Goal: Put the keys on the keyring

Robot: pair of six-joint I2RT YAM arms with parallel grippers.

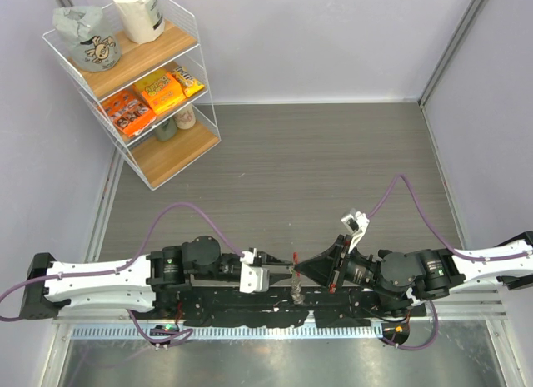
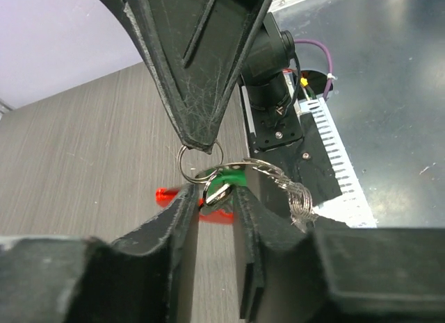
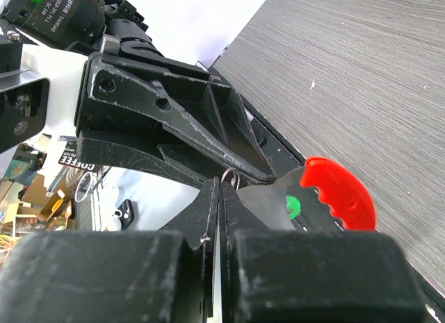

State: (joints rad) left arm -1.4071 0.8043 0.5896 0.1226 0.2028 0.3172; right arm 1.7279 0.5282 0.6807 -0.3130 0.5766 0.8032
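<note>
Bright, even light; soft, blurry wrist foregrounds

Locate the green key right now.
Left wrist view, centre: the green key sits between the fingers of the left tool, just below the ring pinched by the right tool.

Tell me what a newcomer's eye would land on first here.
The two tools meet tip to tip at the near edge: the right tool pinches the silver keyring, and a green key sits between the fingers of the left tool. Far left, a wire shelf holds bright orange snack packs.
</note>
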